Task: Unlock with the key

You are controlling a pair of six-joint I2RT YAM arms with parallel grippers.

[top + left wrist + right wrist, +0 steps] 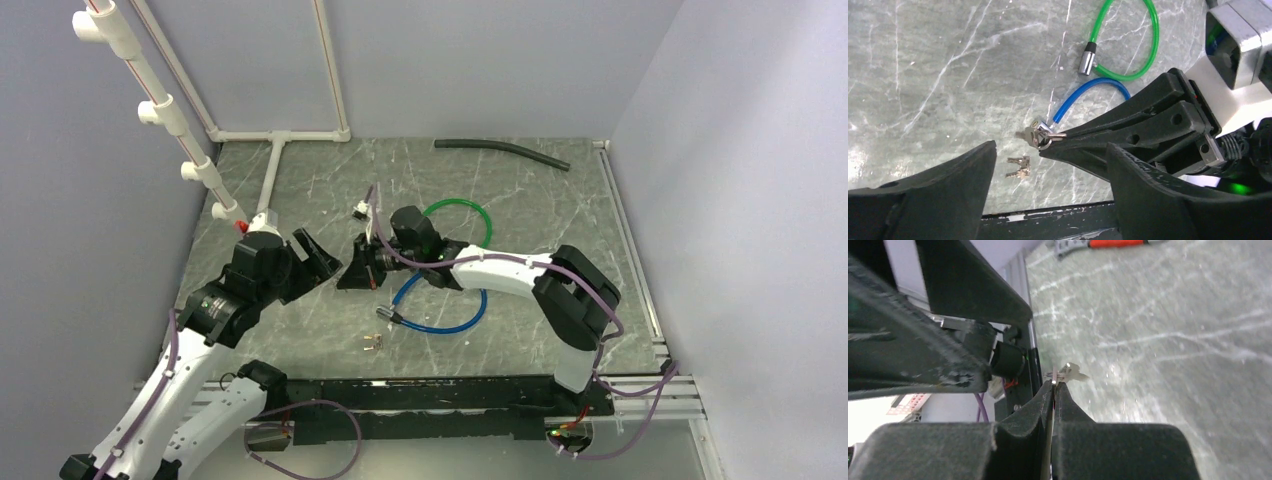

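The surface point(560, 210) is grey-green stone with pale veins. Near its middle lies a green cable point(455, 202), coiled in a loop with its metal end flat on the stone. Just nearer lies a blue cable point(440, 331), also looped; whether the two touch cannot be told. Two small keys point(372, 342) lie side by side to the left of the blue loop, apart from it, toward the near edge. A black hose point(500, 150) lies along the far edge, well apart from the cables. A white pipe point(271, 175) lies flat at the far left.
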